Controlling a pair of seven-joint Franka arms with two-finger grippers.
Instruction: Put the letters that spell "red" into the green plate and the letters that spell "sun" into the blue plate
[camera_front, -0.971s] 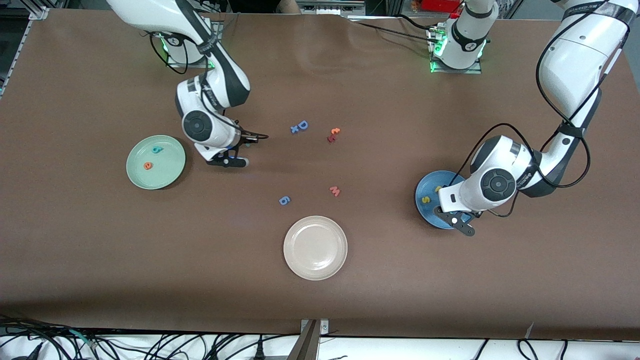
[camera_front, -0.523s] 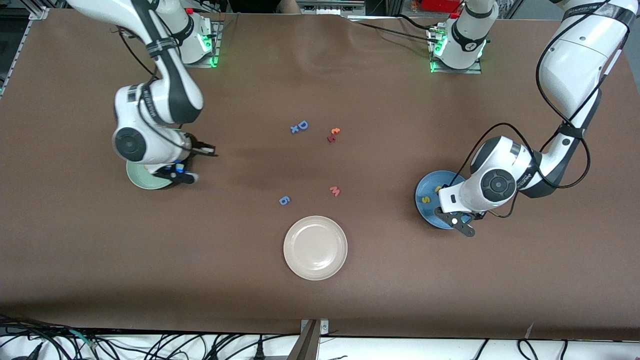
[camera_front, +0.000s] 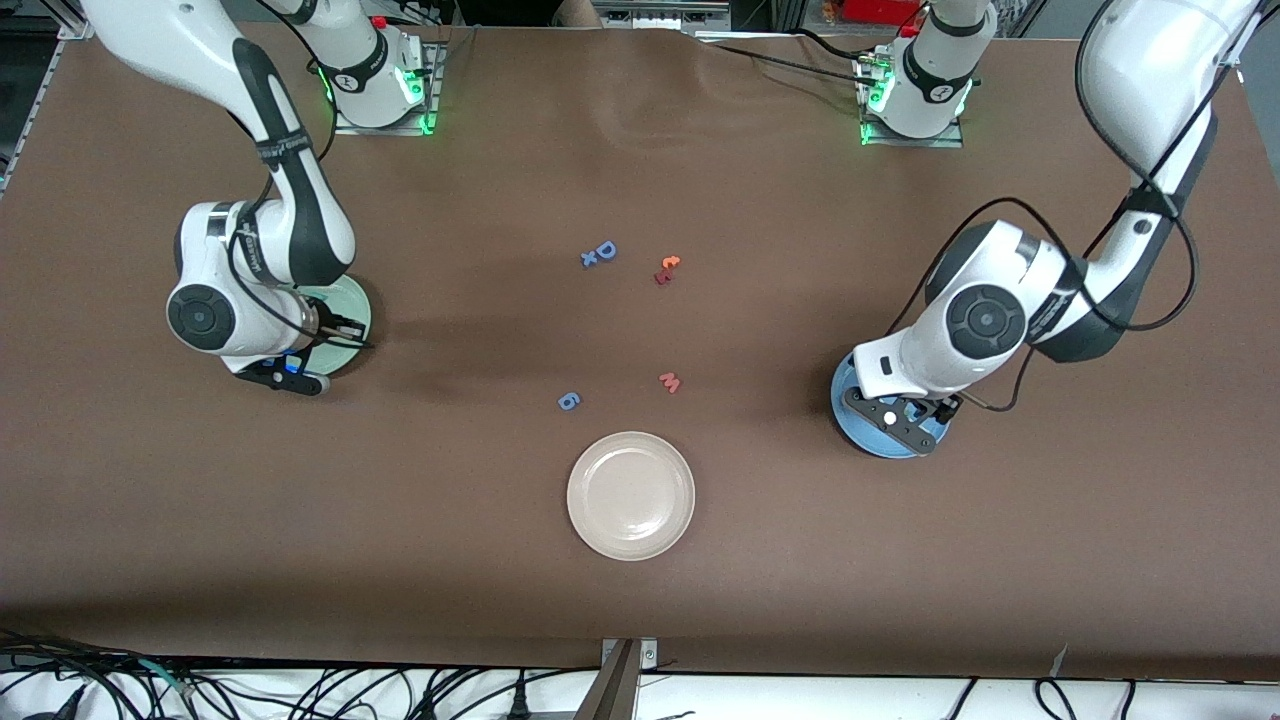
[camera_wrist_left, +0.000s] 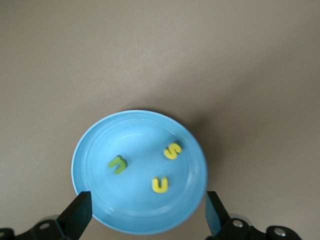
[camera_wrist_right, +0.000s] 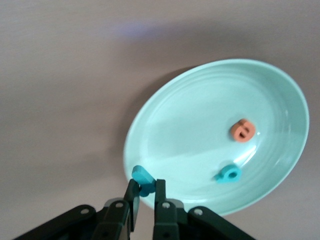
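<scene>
Teal letter "r" (camera_wrist_right: 144, 180) sat pinched between the right gripper's (camera_wrist_right: 145, 197) closed fingers, over the green plate's (camera_wrist_right: 175, 130) rim; an orange "e" (camera_wrist_right: 243, 130) and teal "d" (camera_wrist_right: 229, 173) lay inside. The left gripper (camera_wrist_left: 145, 212) hung over the blue plate (camera_wrist_left: 95, 155), fingers spread wide and empty, above a yellow "s" (camera_wrist_left: 172, 150), a yellow letter that looked like "n" (camera_wrist_left: 160, 184) and a green "u" (camera_wrist_left: 118, 163).
</scene>
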